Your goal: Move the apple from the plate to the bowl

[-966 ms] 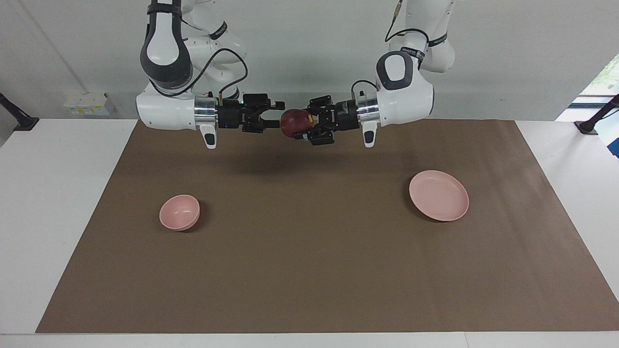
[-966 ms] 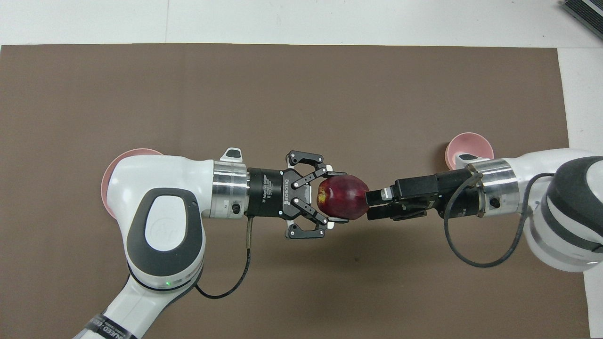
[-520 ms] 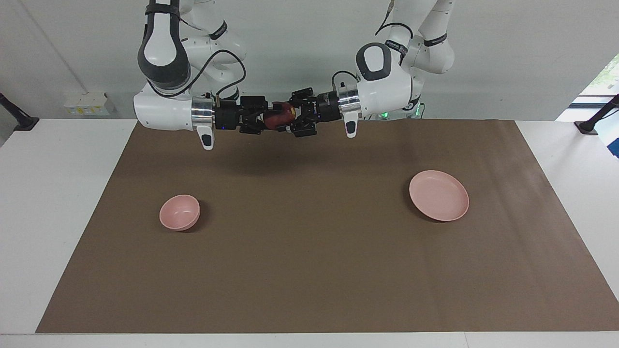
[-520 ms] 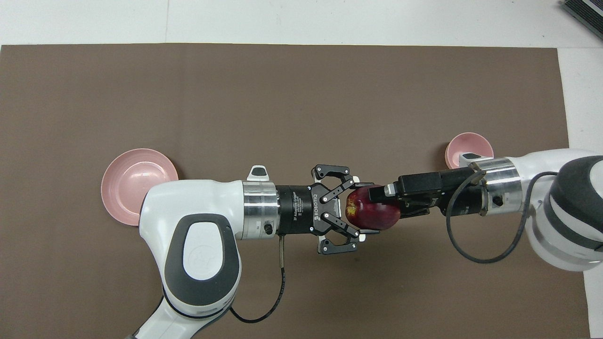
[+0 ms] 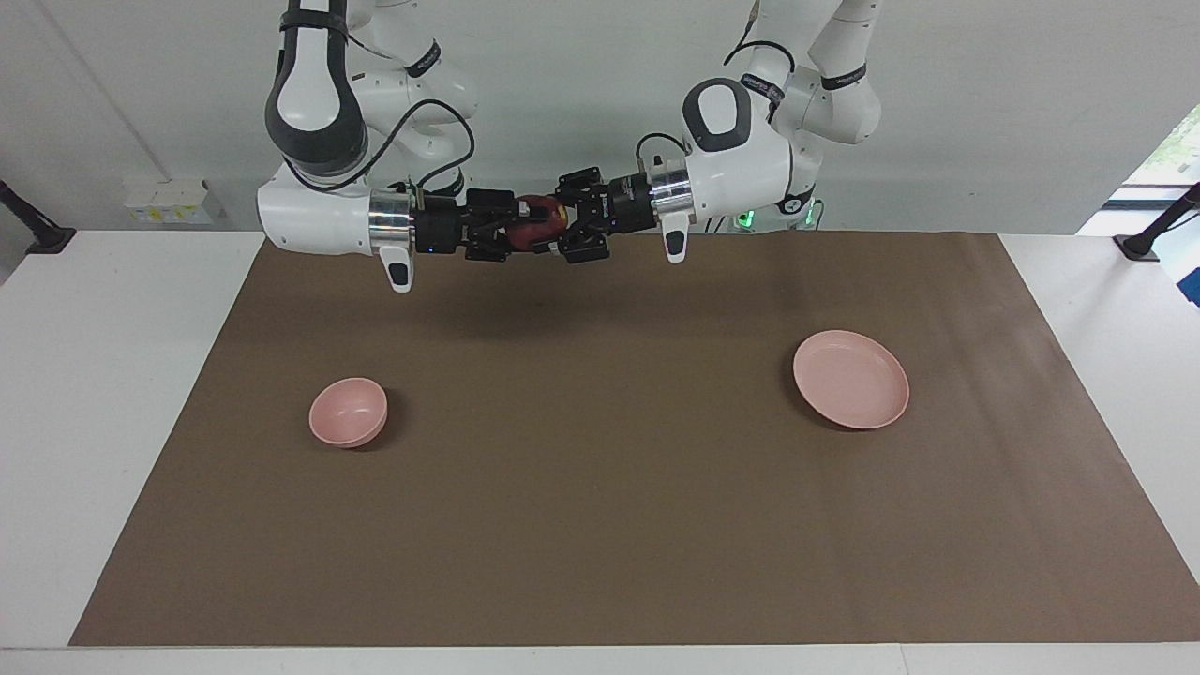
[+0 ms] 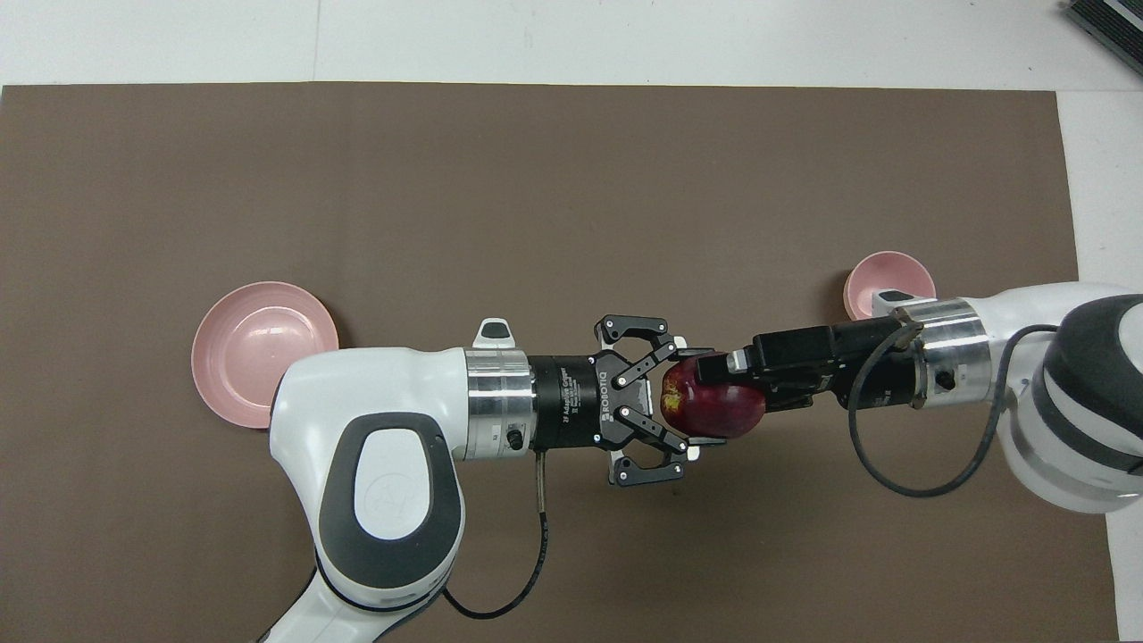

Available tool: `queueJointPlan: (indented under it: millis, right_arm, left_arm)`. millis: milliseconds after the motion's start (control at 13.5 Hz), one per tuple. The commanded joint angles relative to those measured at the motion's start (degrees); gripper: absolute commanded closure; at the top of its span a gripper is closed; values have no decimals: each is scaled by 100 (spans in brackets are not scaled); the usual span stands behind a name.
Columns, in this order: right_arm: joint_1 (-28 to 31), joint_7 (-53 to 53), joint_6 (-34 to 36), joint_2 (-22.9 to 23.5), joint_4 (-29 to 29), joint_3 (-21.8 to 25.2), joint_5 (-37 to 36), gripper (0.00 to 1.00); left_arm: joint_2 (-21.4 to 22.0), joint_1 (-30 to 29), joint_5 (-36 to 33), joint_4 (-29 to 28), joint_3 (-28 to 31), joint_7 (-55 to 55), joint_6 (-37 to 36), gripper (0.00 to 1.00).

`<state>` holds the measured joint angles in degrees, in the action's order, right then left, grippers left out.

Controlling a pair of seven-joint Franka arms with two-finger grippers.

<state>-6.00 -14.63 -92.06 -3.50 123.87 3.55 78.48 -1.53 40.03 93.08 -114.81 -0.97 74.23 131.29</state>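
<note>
The dark red apple (image 5: 539,217) (image 6: 719,406) hangs in the air over the brown mat, between the two arms. My left gripper (image 5: 562,226) (image 6: 686,397) is shut on it, gripping the end with the yellowish patch. My right gripper (image 5: 523,228) (image 6: 716,388) comes in level from the bowl's end and reaches around the apple's other end. The pale pink plate (image 5: 850,379) (image 6: 254,348) lies bare toward the left arm's end of the table. The small pink bowl (image 5: 348,412) (image 6: 884,277) stands toward the right arm's end, partly covered by the right wrist in the overhead view.
A brown mat (image 5: 600,525) covers most of the white table (image 5: 112,375). Both forearms stretch level above the strip of mat nearest the robots. A dark object (image 6: 1107,22) sits at the table corner farthest from the robots, at the right arm's end.
Both grippers came together: the left carried the apple toward the right arm's end, and the right now reaches around it. The plate, earlier covered in the overhead view, now shows.
</note>
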Motion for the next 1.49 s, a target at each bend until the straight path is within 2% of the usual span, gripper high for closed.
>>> queueJointPlan:
  millis: [0, 74, 149, 223, 595, 743, 892, 1115, 1264, 1412]
  right_arm:
    - [73, 258, 92, -37, -47, -47, 10, 100]
    - [81, 259, 92, -28, -47, -38, 18, 100]
    - [81, 259, 92, -20, -56, -47, 10, 100]
    - [81, 267, 92, -19, -64, -38, 10, 100]
    - [266, 241, 144, 24, -134, -38, -314, 100]
    - [327, 215, 153, 191, -380, -38, -762, 100]
    - [450, 215, 127, 445, -766, -38, -1376, 100]
    - [529, 241, 39, 718, -1214, -38, -2352, 100]
    - [565, 241, -109, 850, -1409, -30, -3282, 100]
    - [644, 259, -181, 859, -1418, -21, -3863, 100]
  left_arm:
    - [100, 92, 70, -129, 9, 30, 142, 100]
    - [91, 92, 70, -120, 18, 30, 142, 100]
    - [91, 92, 70, -120, 18, 30, 142, 55]
    - [91, 84, 44, -112, 18, 12, 142, 1]
    - [118, -214, -157, -164, 53, -524, 2, 0]
    - [126, -391, -937, -112, 88, -550, -313, 0]
    - [144, -855, -1526, -77, 106, -559, -735, 0]
    - [92, -1417, -2914, 239, 106, -621, -1481, 0]
    - [100, -1725, -3600, 398, 114, -1031, -1781, 0]
    - [100, -2024, -4163, 512, 114, -1655, -2089, 0]
